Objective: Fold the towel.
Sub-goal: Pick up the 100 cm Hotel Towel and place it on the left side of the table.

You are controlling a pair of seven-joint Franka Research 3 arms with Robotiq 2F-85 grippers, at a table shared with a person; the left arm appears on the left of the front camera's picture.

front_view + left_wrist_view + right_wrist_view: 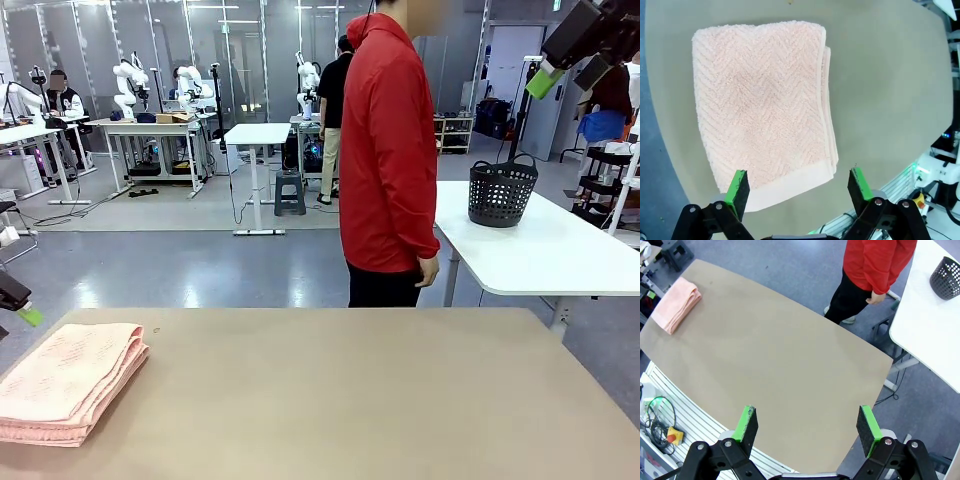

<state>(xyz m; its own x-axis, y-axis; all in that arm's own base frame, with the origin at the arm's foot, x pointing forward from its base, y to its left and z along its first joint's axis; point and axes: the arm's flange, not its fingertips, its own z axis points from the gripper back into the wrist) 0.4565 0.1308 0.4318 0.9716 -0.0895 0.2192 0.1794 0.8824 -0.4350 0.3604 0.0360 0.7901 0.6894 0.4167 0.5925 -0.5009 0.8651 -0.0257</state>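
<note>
The towel lies folded at my left end of the worktop, directly under my left gripper, jaws spread and empty, its long axis running away from me; my right gripper, likewise released, hangs well apart.
</note>
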